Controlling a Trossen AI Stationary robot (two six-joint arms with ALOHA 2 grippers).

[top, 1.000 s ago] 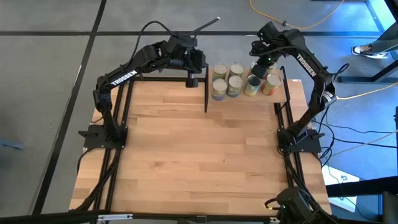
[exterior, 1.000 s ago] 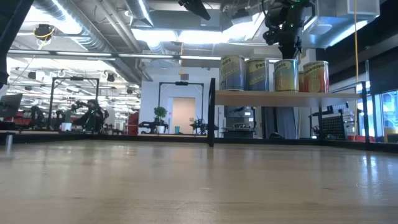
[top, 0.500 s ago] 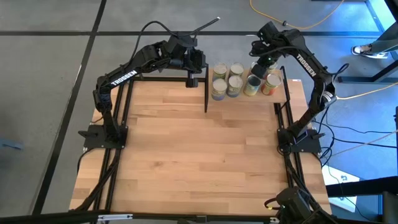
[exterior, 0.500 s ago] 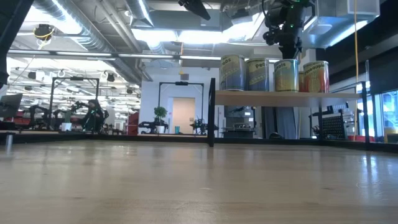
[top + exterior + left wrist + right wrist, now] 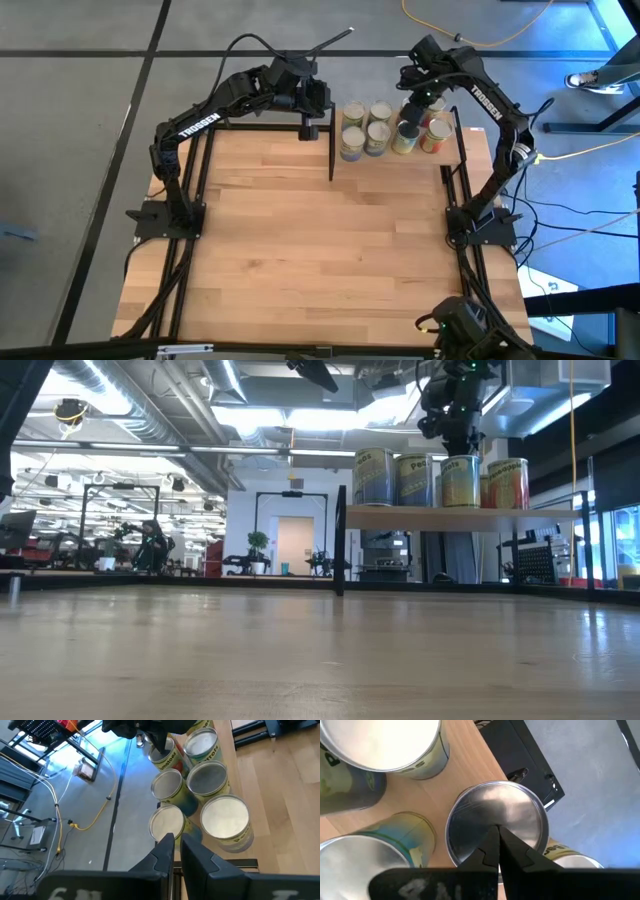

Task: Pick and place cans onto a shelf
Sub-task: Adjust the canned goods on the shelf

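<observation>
1. Two grippers concern you here. Your right gripper [image 5: 496, 851] hangs over the cans on the shelf [image 5: 460, 516], at the table's far right corner. Its fingers are pressed together with nothing between them.
2. In the right wrist view, those closed fingertips sit just above the silvery top of one can [image 5: 495, 822]. You cannot tell from it whether they touch the lid.
3. From the low view, the right gripper [image 5: 452, 430] stands directly over a can with a yellowish-green label [image 5: 460, 481]. Four cans show in a row along the shelf's front edge.
4. From above, the cans [image 5: 365, 130] sit clustered on the shelf. The right arm covers several of them, so you cannot count them all.
5. Your left gripper [image 5: 310, 128] waits just beside the shelf's left end, near the black post [image 5: 331, 150]. It is clear of the cans.
6. In the left wrist view, its fingers [image 5: 167, 851] stand a narrow slit apart and hold nothing. The nearest can tops [image 5: 224, 817] lie just past the fingertips.
</observation>
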